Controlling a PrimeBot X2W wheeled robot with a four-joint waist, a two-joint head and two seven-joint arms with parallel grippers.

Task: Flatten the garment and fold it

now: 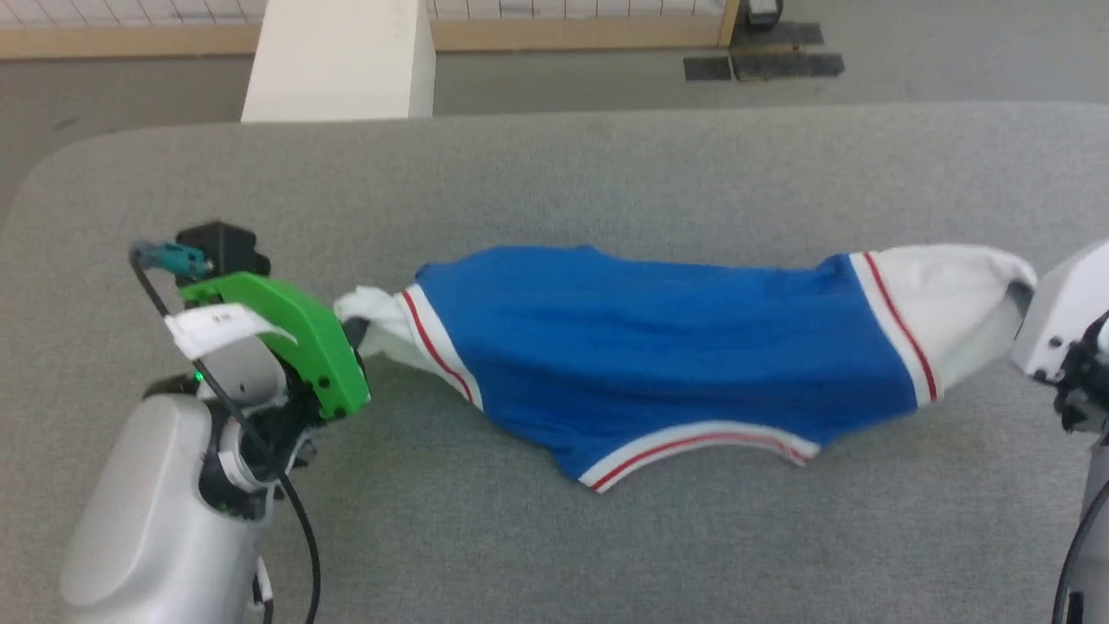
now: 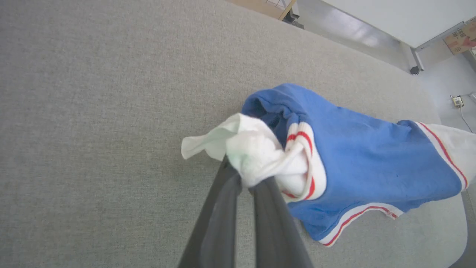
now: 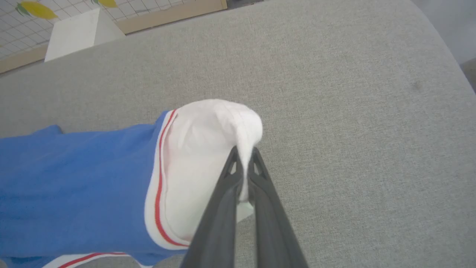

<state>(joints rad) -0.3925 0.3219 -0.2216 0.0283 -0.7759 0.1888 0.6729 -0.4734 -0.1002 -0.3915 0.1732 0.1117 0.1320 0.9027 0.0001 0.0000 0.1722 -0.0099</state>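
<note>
- The garment (image 1: 658, 347) is a soft blue knit with white sleeves and red-and-white ribbed trim. It is drawn into a long sagging band across the middle of the head view, above the table (image 1: 606, 173).
- The table has a grey, felt-like woven cover and rounded corners.
- The left gripper (image 2: 247, 178), at frame left, pinches its smooth dark fingers narrowly on the bunched, crumpled left sleeve (image 1: 381, 322).
- The right gripper (image 3: 244, 156), at the right edge, is clamped thinly on a fold of the right sleeve (image 3: 200, 149).
- A glossy green bracket (image 1: 303, 334) hides the left fingers in the head view.
- Along the top edge are a square white pillar (image 1: 346, 61), a wooden skirting (image 1: 563, 33) and black floor mats (image 1: 762, 56).
</note>
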